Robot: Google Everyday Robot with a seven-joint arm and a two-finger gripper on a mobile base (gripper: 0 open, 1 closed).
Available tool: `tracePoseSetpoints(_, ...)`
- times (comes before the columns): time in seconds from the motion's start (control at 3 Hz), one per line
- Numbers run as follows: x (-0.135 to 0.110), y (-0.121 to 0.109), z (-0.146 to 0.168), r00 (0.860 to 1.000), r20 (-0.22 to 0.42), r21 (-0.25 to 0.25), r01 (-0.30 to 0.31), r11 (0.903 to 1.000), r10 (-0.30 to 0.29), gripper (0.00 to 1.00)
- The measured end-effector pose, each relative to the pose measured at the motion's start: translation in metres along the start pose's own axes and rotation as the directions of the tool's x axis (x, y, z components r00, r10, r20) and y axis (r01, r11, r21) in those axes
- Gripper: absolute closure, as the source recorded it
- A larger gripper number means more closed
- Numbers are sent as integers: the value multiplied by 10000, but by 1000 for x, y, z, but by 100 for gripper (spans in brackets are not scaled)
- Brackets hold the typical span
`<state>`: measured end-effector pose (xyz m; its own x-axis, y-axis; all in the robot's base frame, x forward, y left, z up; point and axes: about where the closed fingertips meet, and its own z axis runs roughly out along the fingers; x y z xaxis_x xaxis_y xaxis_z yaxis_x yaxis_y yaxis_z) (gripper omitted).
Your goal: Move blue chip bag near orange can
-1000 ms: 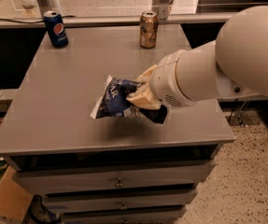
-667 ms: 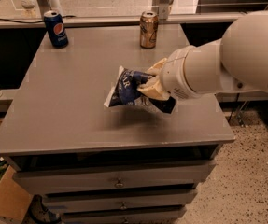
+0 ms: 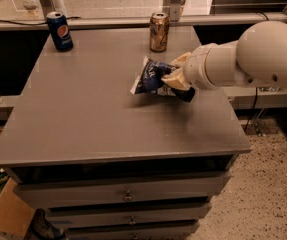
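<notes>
Over the table (image 3: pixel 83 114) — end effector (image 3: pixel 175 77) clenched on the blue chip bag (image 3: pixel 150 77), near the orange can (image 3: pixel 159 31).

Workroom or lab: drawer cabinet (image 3: pixel 128 196), speckled floor (image 3: pixel 268 194); gripper (image 3: pixel 173 78) clasps blue chip bag (image 3: pixel 149 77) above.

blue can (image 3: pixel 59 30), upper left: Pepsi logo | orange can (image 3: pixel 159 31), top centre: label unreadable | blue chip bag (image 3: pixel 150 77), centre: white lettering unreadable | gripper (image 3: pixel 175 76), centre right, clamped on bag
</notes>
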<state>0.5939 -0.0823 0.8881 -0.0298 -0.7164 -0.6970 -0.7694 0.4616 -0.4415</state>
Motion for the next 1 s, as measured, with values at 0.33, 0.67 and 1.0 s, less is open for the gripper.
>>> tracePoseSetpoints(0.33, 30, -42, 35, 9999, -153, 18, -52, 10000, 53, 100)
tracePoseSetpoints(0.67, 41, -65, 50, 9995, -311, 51, 5, 10000, -3, 100)
tracePoseSetpoints(1.0, 41, -65, 50, 9995, -311, 51, 5, 10000, -3, 100)
